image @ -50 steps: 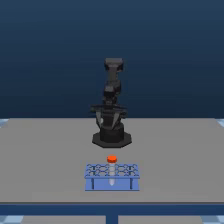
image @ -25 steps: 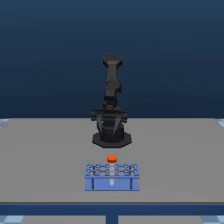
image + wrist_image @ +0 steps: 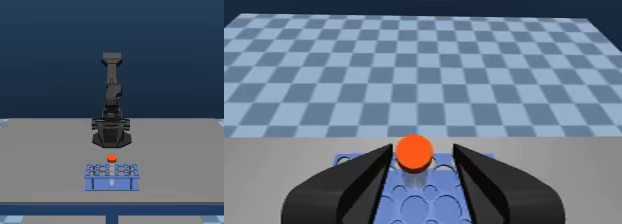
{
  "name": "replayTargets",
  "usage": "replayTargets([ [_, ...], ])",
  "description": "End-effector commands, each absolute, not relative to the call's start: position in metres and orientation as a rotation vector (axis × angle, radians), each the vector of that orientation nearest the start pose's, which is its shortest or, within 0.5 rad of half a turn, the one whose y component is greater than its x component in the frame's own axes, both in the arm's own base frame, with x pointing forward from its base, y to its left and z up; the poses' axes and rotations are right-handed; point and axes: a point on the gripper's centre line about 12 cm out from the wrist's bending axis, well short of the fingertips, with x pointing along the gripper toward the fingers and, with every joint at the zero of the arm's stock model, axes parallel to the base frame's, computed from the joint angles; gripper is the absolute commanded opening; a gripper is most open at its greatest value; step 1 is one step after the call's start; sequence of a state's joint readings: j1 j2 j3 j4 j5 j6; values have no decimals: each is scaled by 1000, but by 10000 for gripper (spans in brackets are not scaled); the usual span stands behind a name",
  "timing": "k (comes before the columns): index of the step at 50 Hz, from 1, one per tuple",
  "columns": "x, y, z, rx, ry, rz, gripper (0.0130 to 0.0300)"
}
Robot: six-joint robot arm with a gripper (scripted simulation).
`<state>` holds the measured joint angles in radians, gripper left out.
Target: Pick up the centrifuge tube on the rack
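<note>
- In the exterior view the blue rack (image 3: pixel 111 177) sits nearest the camera, close to the front edge of the grey counter (image 3: pixel 45 160), with dark vertical marks on its front face.
- The centrifuge tube (image 3: pixel 111 161) stands upright in a hole along the rack's near side, about midway across — its orange-red cap clears the top of the block, and a pale sliver of its body shows through the front.
- Just behind the rack stands the dark base of the robot arm (image 3: pixel 112 117), which rises straight up against the deep blue backdrop; from here the pincer cannot be made out.
- The wrist view supplies what the exterior view lacks: the pincer (image 3: pixel 423 159) is spread apart and has hold of nothing, its two black fingers (image 3: pixel 357 182) flanking the tube's cap (image 3: pixel 413 152) with a gap on either side.
- That same view shows the rack's grid of round holes (image 3: pixel 424 200) from above, between the fingers, and the translucent tube body just under the cap.
- Farther off, the wrist view shows a pale blue checkered floor (image 3: pixel 419 70) stretching beyond the counter's edge.
</note>
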<state>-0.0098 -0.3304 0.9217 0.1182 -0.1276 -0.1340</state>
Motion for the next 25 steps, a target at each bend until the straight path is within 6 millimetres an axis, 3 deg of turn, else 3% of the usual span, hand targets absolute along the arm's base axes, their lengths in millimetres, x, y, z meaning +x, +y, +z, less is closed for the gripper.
replayTargets([
  [1, 325, -3, 208, -8, 485, -12, 300],
  [13, 345, 0, 205, -1, 517, -2, 300],
  [25, 351, 0, 203, 1, 527, 1, 300],
])
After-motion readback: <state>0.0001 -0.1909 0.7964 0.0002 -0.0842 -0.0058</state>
